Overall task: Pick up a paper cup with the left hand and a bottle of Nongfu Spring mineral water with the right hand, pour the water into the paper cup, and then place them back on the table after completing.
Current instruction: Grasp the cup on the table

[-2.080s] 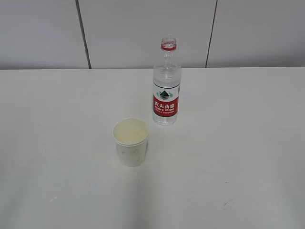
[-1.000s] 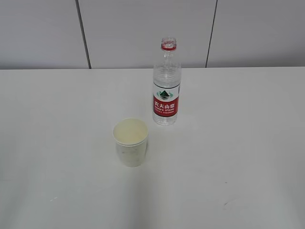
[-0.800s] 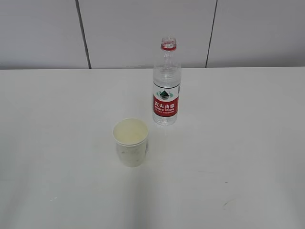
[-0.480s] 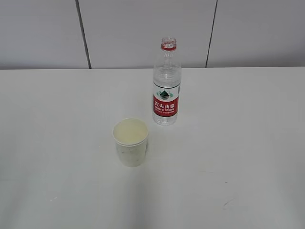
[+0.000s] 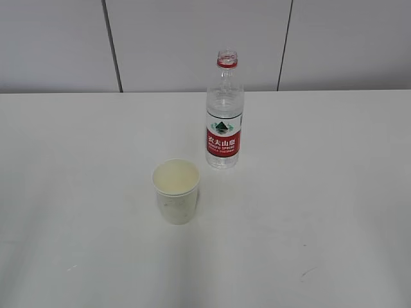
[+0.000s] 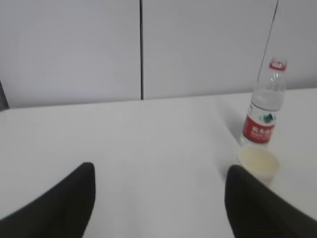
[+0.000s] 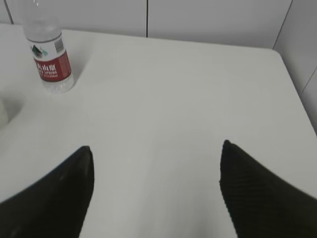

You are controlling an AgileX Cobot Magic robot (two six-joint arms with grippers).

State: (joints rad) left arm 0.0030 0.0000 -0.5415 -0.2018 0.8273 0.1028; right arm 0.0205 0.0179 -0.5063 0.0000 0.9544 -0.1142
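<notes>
A white paper cup point(image 5: 176, 190) stands upright on the white table point(image 5: 321, 160), near the middle. An uncapped clear Nongfu Spring bottle point(image 5: 224, 115) with a red label stands just behind it to the right. Neither arm shows in the exterior view. In the left wrist view my left gripper point(image 6: 161, 171) is open and empty, with the cup point(image 6: 258, 163) and bottle point(image 6: 263, 113) ahead to its right. In the right wrist view my right gripper point(image 7: 156, 151) is open and empty, with the bottle point(image 7: 48, 54) far ahead to its left.
A grey panelled wall point(image 5: 192, 38) with dark seams runs behind the table's far edge. The table's right edge point(image 7: 297, 94) shows in the right wrist view. A faint scuff mark point(image 5: 307, 272) lies at the front right.
</notes>
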